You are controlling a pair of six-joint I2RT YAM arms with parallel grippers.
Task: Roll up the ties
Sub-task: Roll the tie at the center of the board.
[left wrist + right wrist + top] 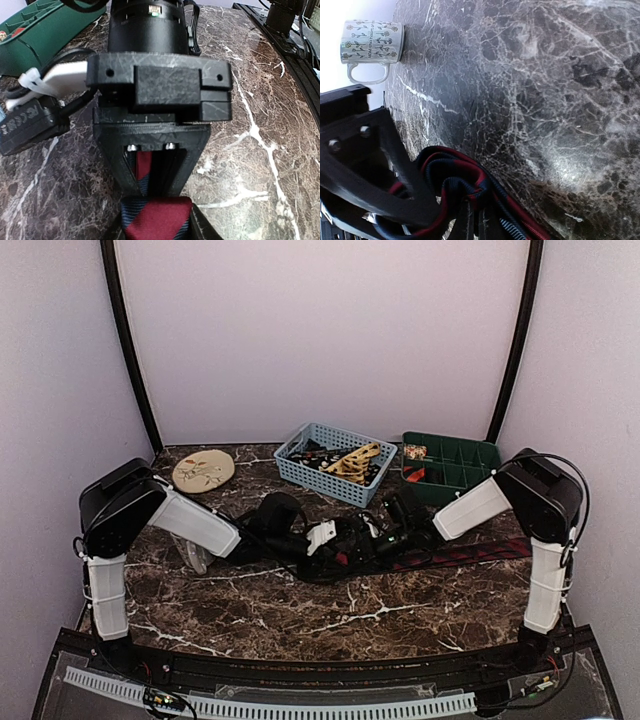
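One of the ties, dark navy with red diagonal stripes (470, 552), lies along the marble table toward the right, its near end bunched between the two grippers at mid-table. In the left wrist view a flat fold of this tie (155, 217) fills the gap between my left gripper's (156, 231) jaws. Just beyond, my right gripper (152, 172) pinches the same strip. In the right wrist view the tie (455, 172) curls in loose loops, and my right gripper (480, 227) is shut on a fold of it. More ties (352, 462) lie in the blue basket.
A blue basket (320, 485) and a green compartment tray (470, 455) stand at the back of the table, with a round tan patterned disc (203, 470) at the back left. A flowered mug (370, 44) sits on the table beyond the grippers.
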